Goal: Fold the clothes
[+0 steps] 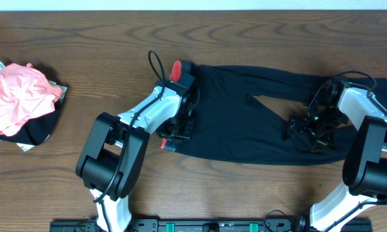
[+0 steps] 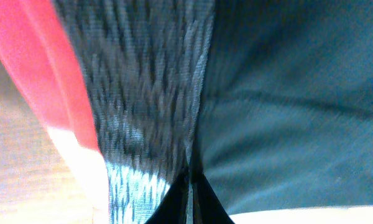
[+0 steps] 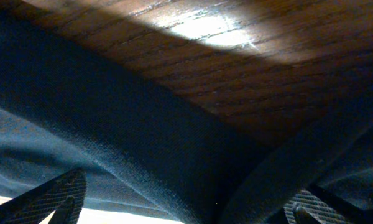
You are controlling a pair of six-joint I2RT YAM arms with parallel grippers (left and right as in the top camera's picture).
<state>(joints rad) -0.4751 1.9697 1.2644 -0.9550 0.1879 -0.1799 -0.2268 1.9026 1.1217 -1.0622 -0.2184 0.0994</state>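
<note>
My left hand (image 2: 189, 194) pinches the grey waistband (image 2: 143, 93) at the 9 o'clock end of the black leggings (image 1: 245, 129). My right hand (image 1: 301, 127) is spread above their 3 o'clock end. The worktop (image 1: 84, 51) is bare at 12 o'clock.

The leggings (image 1: 245, 129) are plain black, looking a dull blue-black in the left wrist view. Their waistband (image 2: 143, 93) is heathered grey, flecked light and dark in a fine zigzag knit, and its edge (image 2: 43, 68) is bright coral-red. The surface (image 1: 84, 38) is dark brown wood with a darker wavy grain, and a pale glare patch shows on it in the right wrist view. A crumpled cloth (image 1: 16, 96) is salmon pink over black, with a little white-grey at its rim. The left arm (image 1: 148, 109) and right arm (image 1: 364, 106) are white with black joints. The right fingers (image 3: 50, 196) are dark grey with a fine ribbed pattern, and the left fingers (image 2: 174, 208) are black.
</note>
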